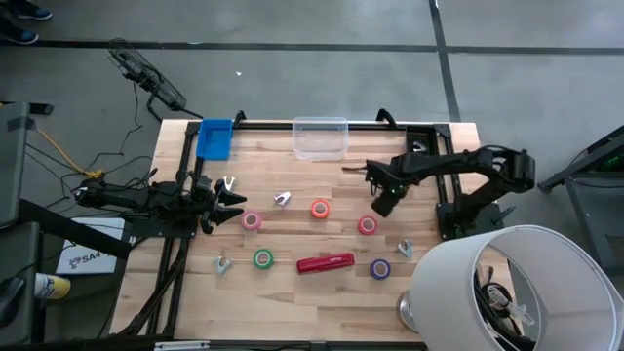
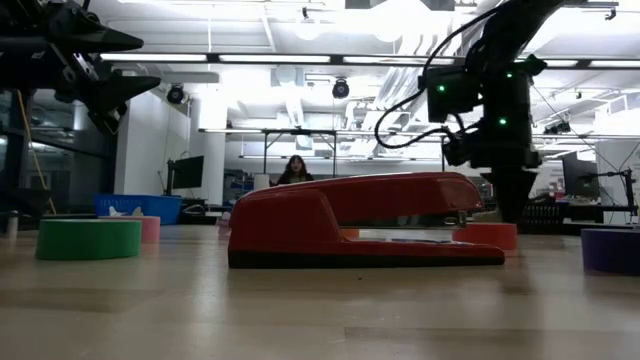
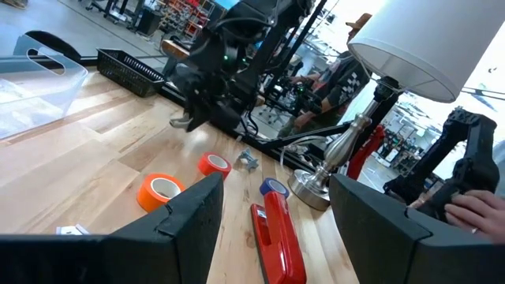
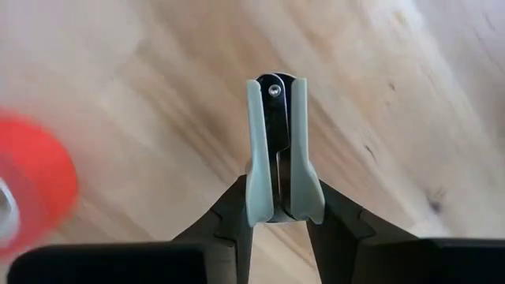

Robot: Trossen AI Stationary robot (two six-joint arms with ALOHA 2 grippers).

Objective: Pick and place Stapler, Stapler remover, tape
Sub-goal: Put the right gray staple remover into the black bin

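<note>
Stapler remover (image 4: 276,150) is the piece in hand: in the right wrist view the right gripper (image 4: 276,213) is clenched on a pale claw-shaped remover with a dark riveted middle, held above bare wood with a red tape roll (image 4: 28,189) blurred off to one side. From above, that gripper (image 1: 382,202) hangs over the right half of the table (image 1: 292,185), just far of another red roll (image 1: 367,225). The black basket (image 1: 321,137) at the far right looks the likely drop point, though that is a judgement; a blue tray (image 1: 214,138) sits at the far left corner too. The red stapler (image 1: 326,262) lies flat near the front, between a green roll (image 1: 262,258) and a purple roll (image 1: 379,268); a pink roll (image 1: 252,221) and an orange-red roll (image 1: 320,209) lie mid-table, and 4 more silvery removers, such as one at (image 1: 283,199), are scattered about. The left gripper (image 1: 229,205) waits at the left, fingers spread and empty, close beside the pink roll. So the step appears to be the carry of 1 remover; next calls for swinging it far and right over the basket and letting go without knocking the basket wall. A white lamp (image 1: 507,288) stands at the near right corner, well clear of that path.
</note>
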